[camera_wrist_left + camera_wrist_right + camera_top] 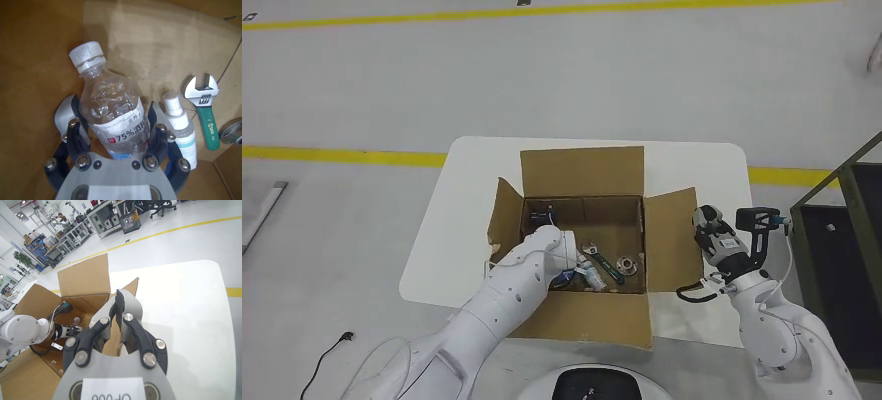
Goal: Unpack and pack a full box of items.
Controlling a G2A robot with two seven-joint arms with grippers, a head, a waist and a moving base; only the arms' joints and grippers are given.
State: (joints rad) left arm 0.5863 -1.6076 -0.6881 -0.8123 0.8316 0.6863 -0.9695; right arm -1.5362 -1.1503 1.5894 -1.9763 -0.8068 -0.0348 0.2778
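An open cardboard box [582,172] stands in the middle of the white table [697,170]. My left gripper [113,121] is down inside it, shut on a clear plastic bottle [109,94] with a white cap, fingers [63,113] on either side of its label. Beside the bottle on the box floor lie a small white spray bottle [181,128], a green-handled wrench [206,113] and a metal flange [230,132]. My right gripper [119,309] is shut and empty, above the box's right flap [672,235]. The bottle's cap [76,319] also shows from the right wrist.
The box's four flaps are folded outward; the back one [85,279] stands upright. A dark metal frame [842,240] stands just right of the table. A black cable loop [697,293] hangs from my right arm. The table's right side [189,313] is bare.
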